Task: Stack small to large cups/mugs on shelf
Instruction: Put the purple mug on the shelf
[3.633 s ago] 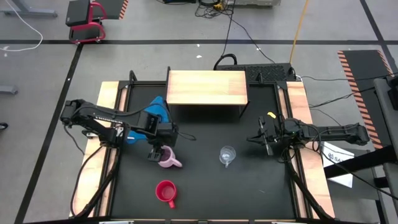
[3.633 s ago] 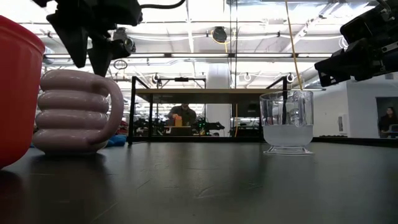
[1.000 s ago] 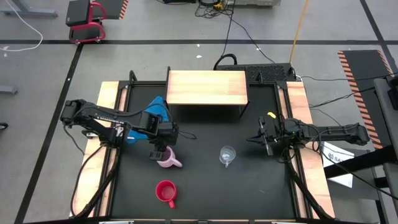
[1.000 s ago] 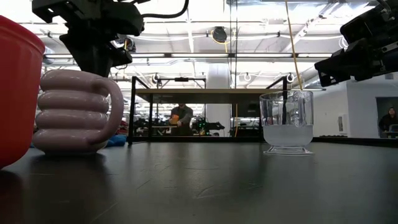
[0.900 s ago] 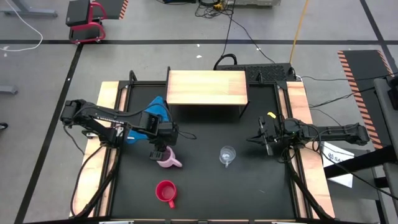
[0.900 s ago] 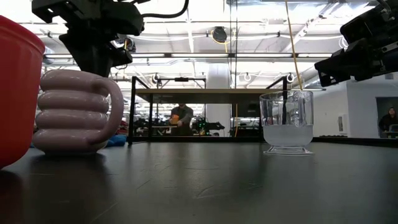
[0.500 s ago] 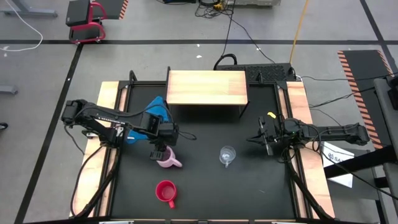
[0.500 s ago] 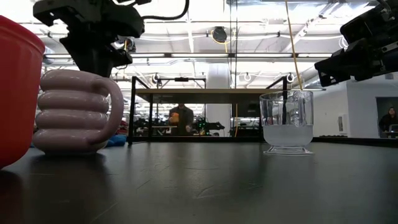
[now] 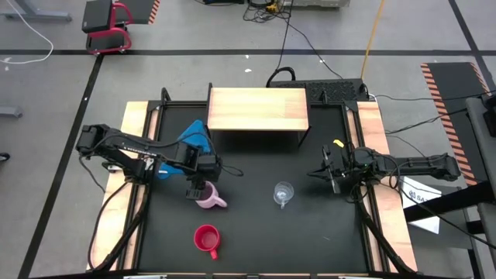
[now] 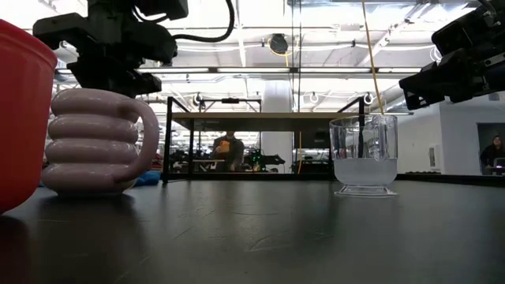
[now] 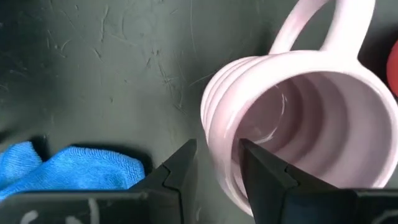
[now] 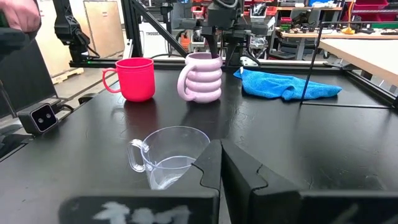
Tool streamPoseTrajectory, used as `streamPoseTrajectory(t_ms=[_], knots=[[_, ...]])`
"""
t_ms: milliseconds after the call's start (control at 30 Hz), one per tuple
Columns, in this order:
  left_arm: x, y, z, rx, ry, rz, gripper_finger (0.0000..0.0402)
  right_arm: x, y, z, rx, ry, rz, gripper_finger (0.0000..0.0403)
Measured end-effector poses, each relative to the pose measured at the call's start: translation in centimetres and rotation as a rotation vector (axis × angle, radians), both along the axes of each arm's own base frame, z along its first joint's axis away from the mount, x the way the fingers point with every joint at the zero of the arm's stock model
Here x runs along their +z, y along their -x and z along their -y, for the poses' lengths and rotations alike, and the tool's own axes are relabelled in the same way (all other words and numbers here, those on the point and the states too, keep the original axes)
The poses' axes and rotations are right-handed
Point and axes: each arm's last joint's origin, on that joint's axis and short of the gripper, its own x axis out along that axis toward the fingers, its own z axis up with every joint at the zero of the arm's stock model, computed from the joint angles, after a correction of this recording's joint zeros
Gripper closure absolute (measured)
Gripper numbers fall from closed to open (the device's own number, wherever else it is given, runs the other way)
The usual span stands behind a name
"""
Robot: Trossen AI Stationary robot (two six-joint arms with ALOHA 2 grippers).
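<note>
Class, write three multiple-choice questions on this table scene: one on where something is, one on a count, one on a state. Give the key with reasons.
1. Where is the blue cloth?
A. On the shelf
B. On the table between the shelf and the lilac-pink mug
C. Inside the red mug

2. How many cups stand on the shelf?
A. None
B. One
C. Three

3. How does the left gripper meet the lilac-pink mug?
A. It pinches the handle
B. It hangs far from it
C. Its fingers straddle the rim

Key: 1 B, the high view shows it there. 2 A, the board is bare. 3 C, the left wrist view shows one finger inside, one outside.
</note>
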Motion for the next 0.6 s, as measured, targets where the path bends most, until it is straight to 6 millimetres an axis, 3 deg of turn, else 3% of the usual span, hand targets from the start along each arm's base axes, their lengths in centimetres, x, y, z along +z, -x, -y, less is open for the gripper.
streamPoseTrajectory(t_ms=[600], knots=[[1.1,-0.4,0.0,0.000,0.002,0.019,0.0307,0.0,0.0,0.0,0.000,0.000,0.000,0.0403]])
